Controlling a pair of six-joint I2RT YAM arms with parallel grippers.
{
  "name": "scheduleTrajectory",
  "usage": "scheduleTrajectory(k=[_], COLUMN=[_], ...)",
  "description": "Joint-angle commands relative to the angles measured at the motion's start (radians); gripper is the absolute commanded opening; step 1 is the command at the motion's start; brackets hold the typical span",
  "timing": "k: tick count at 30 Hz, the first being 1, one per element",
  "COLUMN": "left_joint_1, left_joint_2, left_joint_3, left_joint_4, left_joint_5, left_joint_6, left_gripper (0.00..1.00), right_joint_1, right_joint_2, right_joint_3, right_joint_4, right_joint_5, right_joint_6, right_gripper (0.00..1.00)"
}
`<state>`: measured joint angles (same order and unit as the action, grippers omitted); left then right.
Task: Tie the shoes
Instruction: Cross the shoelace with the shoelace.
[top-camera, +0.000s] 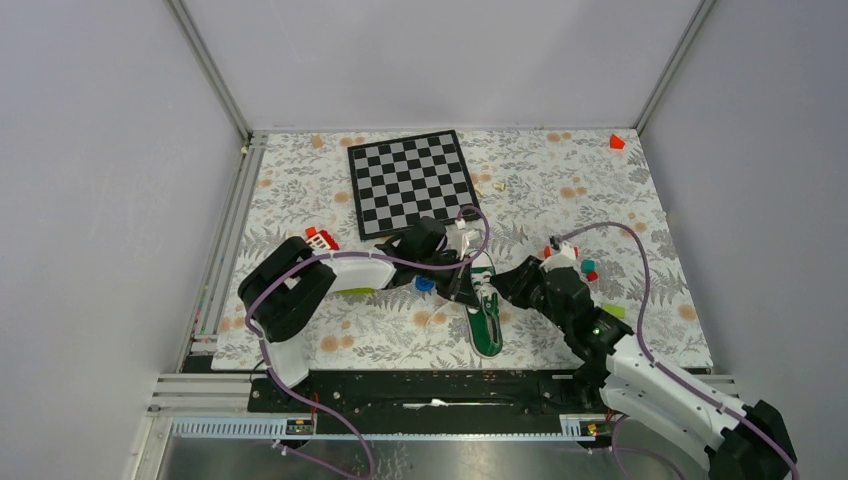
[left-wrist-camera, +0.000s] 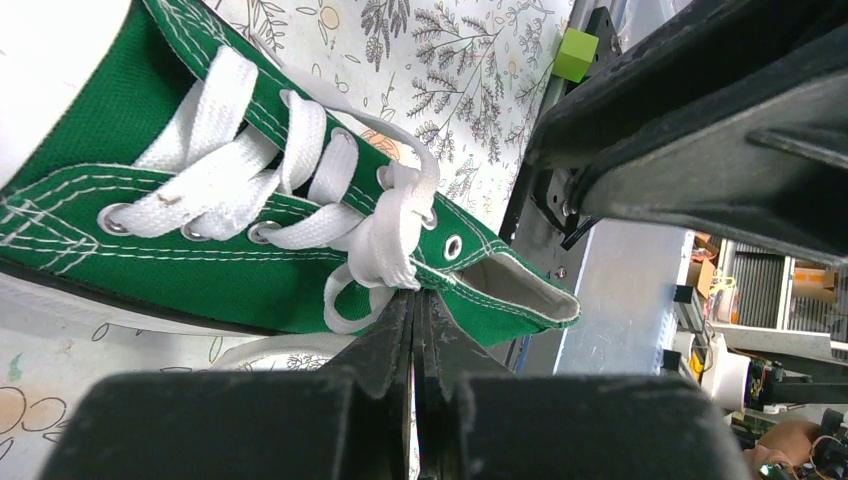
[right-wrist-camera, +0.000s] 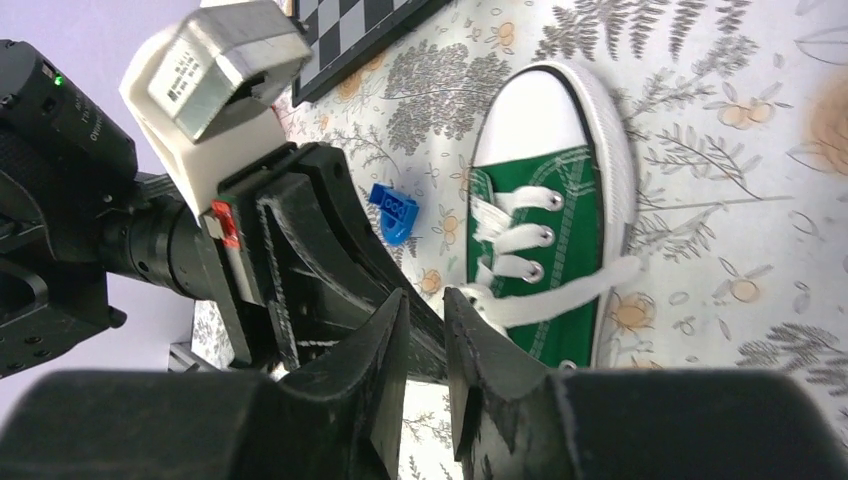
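The green canvas shoe (top-camera: 487, 335) lies on the flowered table with its white toe cap pointing away from the arm bases. My left gripper (left-wrist-camera: 415, 297) is shut, pinching a strand of the white lace (left-wrist-camera: 385, 235) at the bundle by the top eyelets. My right gripper (right-wrist-camera: 426, 300) stands at the other side of the shoe (right-wrist-camera: 560, 180), its jaws a little apart with nothing between them. Its right fingertip is close to the lace bundle. One loose lace end (right-wrist-camera: 575, 292) trails across the side of the shoe onto the table. The left arm (right-wrist-camera: 150, 240) fills the left of the right wrist view.
A chessboard (top-camera: 410, 180) lies behind the shoe. A blue piece (top-camera: 424, 284) sits just left of the shoe. A red-and-white toy (top-camera: 320, 238), small coloured blocks (top-camera: 585, 268), a green cube (top-camera: 612, 312) and a red block (top-camera: 617, 142) are scattered around. Walls enclose three sides.
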<state>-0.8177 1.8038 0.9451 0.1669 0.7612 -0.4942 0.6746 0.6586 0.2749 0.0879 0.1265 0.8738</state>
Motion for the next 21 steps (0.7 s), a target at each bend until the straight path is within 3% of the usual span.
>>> scheduleTrajectory(k=[1,7,12,21], left_joint_1=[0.002,0.003,0.000,0.002], left_joint_2=[-0.022,-0.021,-0.023,-0.024], left_joint_3=[-0.001,0.003,0.003,0.006], left_joint_4=[0.026,0.031,0.029,0.021], left_joint_5=[0.056,0.050,0.049,0.037], left_joint_6=[0.033,0.029,0.032,0.036], left_gripper=[0.00,0.00,0.00,0.00], right_joint_1=[-0.001,-0.001,-0.001,-0.002], right_joint_2=[0.131,0.296,0.355,0.237], right_joint_3=[0.115,0.165,0.184,0.156], right_joint_4=[0.066,0.138,0.103,-0.081], right_joint_5=[-0.072,-0.193,-0.242,-0.167], right_joint_6=[-0.062,-0.017,-0.010,-0.069], right_gripper=[0.26,0.22,0.21,0.19])
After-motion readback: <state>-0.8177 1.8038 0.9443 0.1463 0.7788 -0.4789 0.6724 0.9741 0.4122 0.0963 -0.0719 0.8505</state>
